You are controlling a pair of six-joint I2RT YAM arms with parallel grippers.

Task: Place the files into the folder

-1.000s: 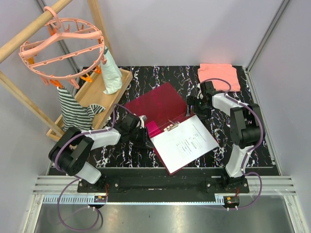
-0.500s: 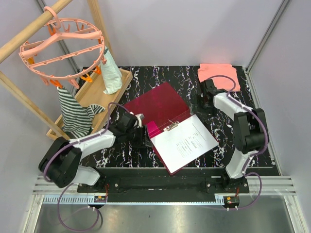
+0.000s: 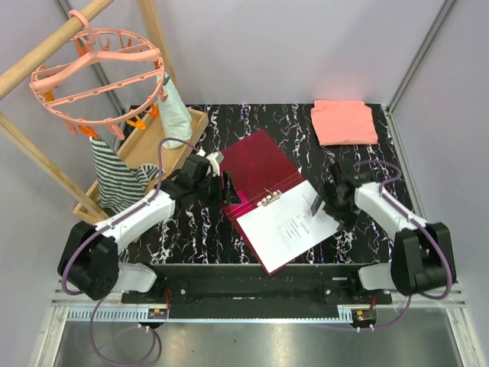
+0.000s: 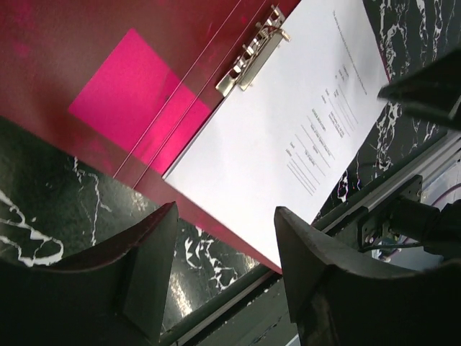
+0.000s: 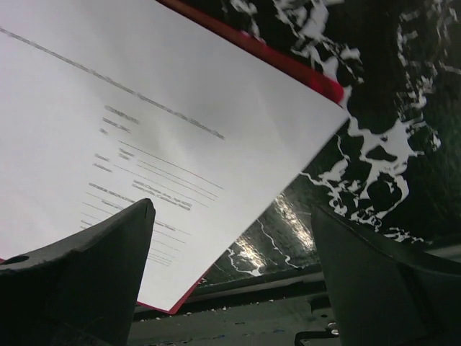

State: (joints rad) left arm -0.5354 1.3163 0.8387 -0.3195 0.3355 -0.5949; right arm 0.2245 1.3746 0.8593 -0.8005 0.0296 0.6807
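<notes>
Where pale grey walls [image 3: 267, 46] close in on three sides, a black table [image 3: 260, 118] veined with white fills the floor of the scene. At far left a wooden rack [image 3: 149, 145] carries a round pink peg hanger [image 3: 95, 73] and a striped cloth [image 3: 114, 172]. The left gripper [image 3: 225, 187] hangs over the folder's left edge, its jaws partly open and empty. The folder [image 3: 252, 160] lies open mid-table, crimson, with a brighter pink rectangle [image 4: 130, 94] inside. The files [image 3: 289, 225] lie on its nearer half, a metal clip [image 3: 267, 200] at their top edge. Their black print is too small to read. The right gripper [image 3: 315, 205] hovers at the sheets' right edge, jaws wide, holding nothing. A folded salmon cloth [image 3: 344, 122] lies far right.
</notes>
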